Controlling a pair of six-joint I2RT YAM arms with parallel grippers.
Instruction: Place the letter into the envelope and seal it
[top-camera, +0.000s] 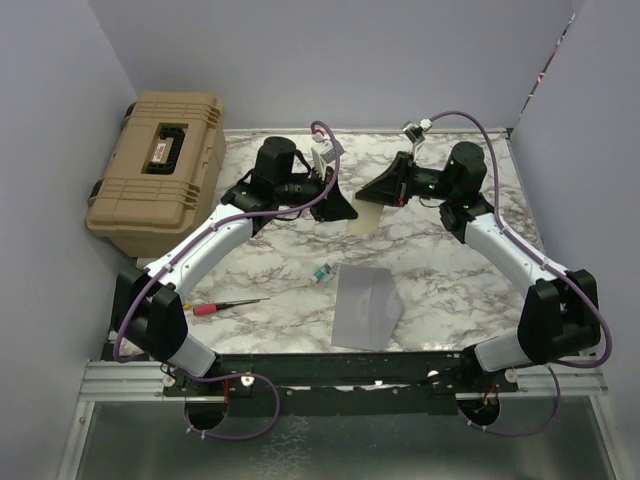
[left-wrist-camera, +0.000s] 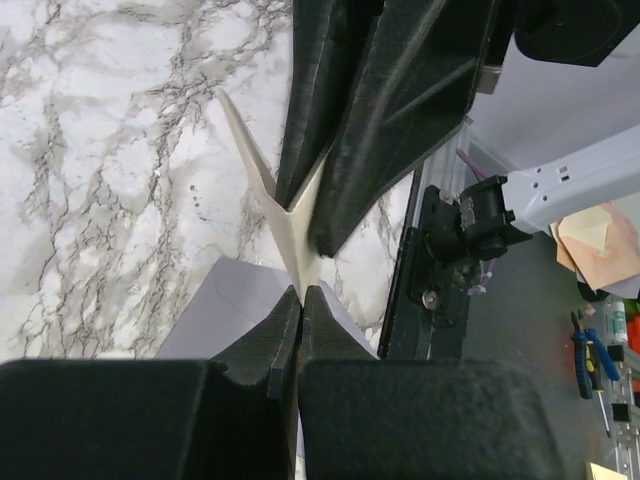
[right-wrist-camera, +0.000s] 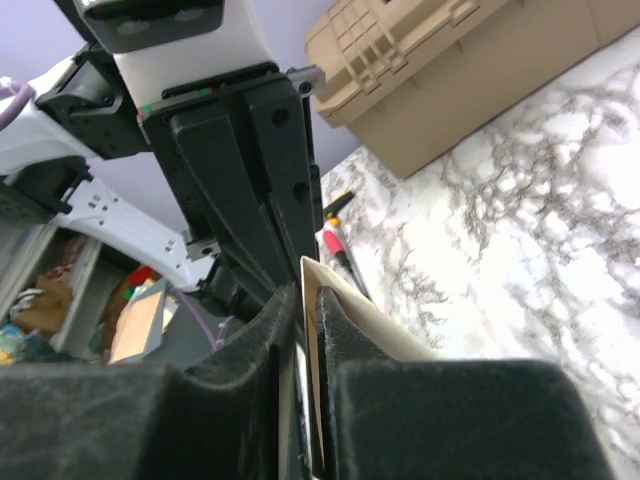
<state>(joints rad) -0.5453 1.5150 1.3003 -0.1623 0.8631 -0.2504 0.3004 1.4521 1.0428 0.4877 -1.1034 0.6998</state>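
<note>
With my left claw clamped on the letter and right claw letting go of it, insertion is pending: next, lower it to the envelope below.

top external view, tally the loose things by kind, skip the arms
paper items: 2, peach letter and grey envelope
screwdrivers: 1, red-handled screwdriver
hard cases: 1, tan hard case
unidentified bits: 1, small green-and-white item
total: 5
</note>
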